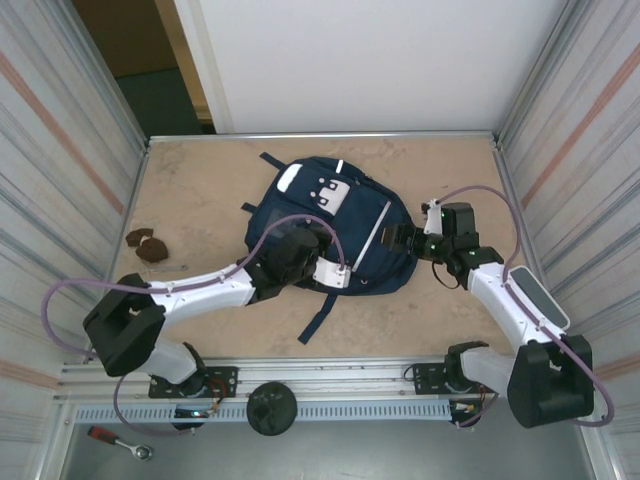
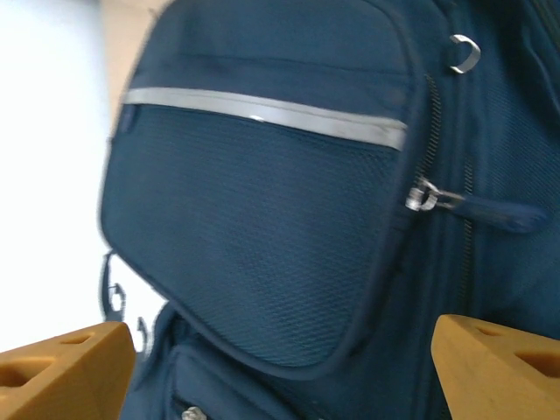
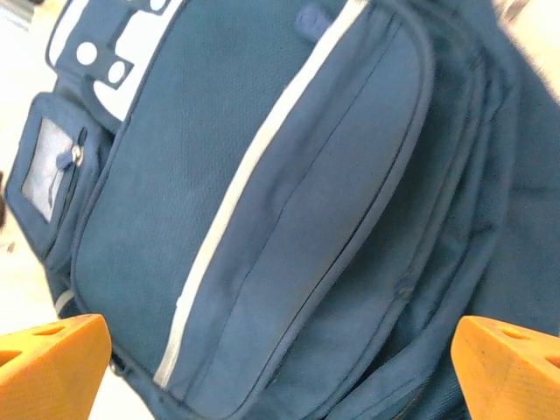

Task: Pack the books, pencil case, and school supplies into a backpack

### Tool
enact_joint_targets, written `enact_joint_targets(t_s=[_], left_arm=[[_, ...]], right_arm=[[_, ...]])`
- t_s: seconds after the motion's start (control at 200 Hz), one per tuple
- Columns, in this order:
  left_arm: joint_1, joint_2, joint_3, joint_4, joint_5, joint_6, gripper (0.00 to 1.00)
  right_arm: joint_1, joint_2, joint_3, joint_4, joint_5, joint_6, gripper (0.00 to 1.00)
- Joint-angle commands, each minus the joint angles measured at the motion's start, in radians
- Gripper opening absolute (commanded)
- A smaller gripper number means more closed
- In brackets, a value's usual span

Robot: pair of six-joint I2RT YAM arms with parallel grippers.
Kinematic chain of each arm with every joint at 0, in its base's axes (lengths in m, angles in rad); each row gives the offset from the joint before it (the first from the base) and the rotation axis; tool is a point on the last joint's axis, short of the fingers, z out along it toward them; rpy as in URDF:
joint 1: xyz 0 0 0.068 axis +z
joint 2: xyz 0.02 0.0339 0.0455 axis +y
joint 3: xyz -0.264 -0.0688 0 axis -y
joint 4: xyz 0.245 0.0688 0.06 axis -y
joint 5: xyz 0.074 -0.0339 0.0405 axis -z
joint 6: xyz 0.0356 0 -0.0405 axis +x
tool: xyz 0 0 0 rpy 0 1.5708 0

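Top external view: one navy backpack (image 1: 330,215) lies flat at the middle of the desk (image 1: 200,190), two brown lumps (image 1: 145,243) well to its left. Over its near-left part the left pincer (image 2: 280,359), and at its right edge the right pincer (image 3: 282,350), both stand wide open, gripping nothing.

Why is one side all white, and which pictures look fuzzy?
Left wrist view: glare bleaches everything left of the big navy-blue fabric backpack, whose edges look smeared. Right wrist view: soft too, corners washed out. Top external view: sharp, evenly lit.
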Motion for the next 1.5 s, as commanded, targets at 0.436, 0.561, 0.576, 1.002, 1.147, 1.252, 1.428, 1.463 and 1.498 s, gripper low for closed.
enact_joint_targets(t_s=[0.436,0.561,0.576,1.002,1.147,1.252,1.428,1.463,1.498], left_arm=[[0.054,0.134,0.189,-0.255,0.107,0.077,0.60],[0.057,0.164,0.203,-0.272,0.108,0.099,0.61],[0.057,0.166,0.204,-0.272,0.108,0.101,0.61],[0.058,0.282,0.222,-0.150,0.102,0.105,0.41],[0.058,0.277,0.198,-0.131,0.122,0.049,0.30],[0.060,0.250,0.157,-0.100,0.141,0.004,0.22],[0.087,0.211,0.154,-0.105,0.215,-0.126,0.04],[0.093,0.202,0.155,-0.101,0.236,-0.155,0.02],[0.099,0.193,0.153,-0.093,0.262,-0.186,0.00]], right_arm=[[0.026,0.176,-0.003,0.114,-0.051,0.088,0.85],[0.026,0.207,0.002,0.123,-0.054,0.090,0.84],[0.026,0.211,0.002,0.124,-0.056,0.091,0.84],[0.041,0.271,0.053,0.077,-0.058,0.069,0.83],[0.037,0.265,0.083,0.027,-0.038,0.038,0.83],[0.026,0.229,0.098,-0.020,-0.011,0.014,0.83],[-0.010,0.152,0.109,-0.082,0.006,-0.010,0.84],[-0.012,0.131,0.106,-0.089,0.008,-0.013,0.83],[-0.012,0.107,0.097,-0.093,0.011,-0.015,0.83]])
